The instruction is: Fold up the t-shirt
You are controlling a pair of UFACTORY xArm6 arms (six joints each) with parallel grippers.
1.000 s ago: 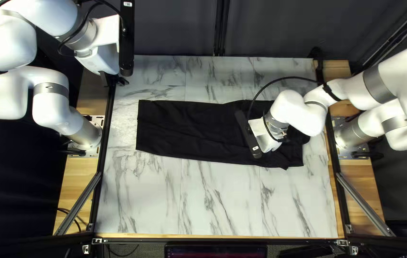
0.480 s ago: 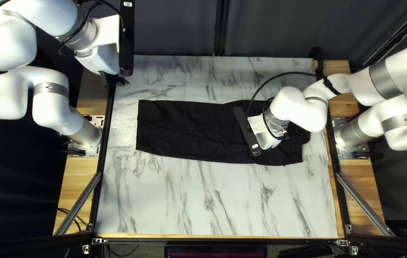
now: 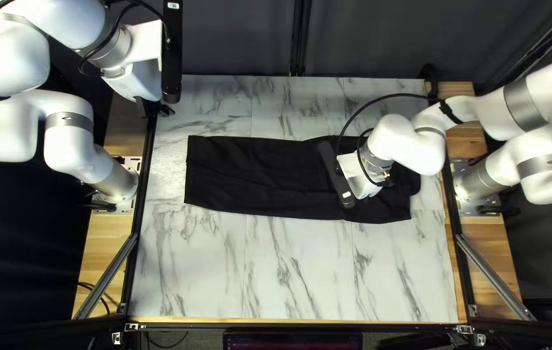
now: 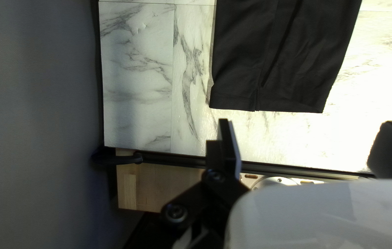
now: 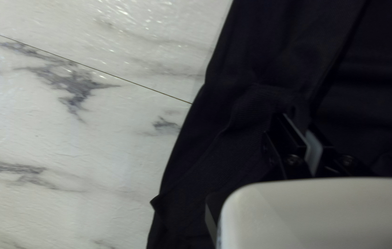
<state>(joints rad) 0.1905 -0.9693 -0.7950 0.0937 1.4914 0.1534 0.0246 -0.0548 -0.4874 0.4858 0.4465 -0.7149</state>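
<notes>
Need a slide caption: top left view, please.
Right arm reaches over black t-shirt; left arm raised aside.

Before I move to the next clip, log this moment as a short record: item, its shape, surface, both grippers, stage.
item: black t-shirt
shape: long strip running left to right, mild creases
surface: marble-patterned table
left gripper: raised near the table's far left corner, jaws wide apart, holding nothing
right gripper: down at the t-shirt's right part, jaws nearly together, apparently pinching cloth
hidden: some cloth under the right arm
stage: probably mid-fold; the strip is not yet a compact bundle
</notes>
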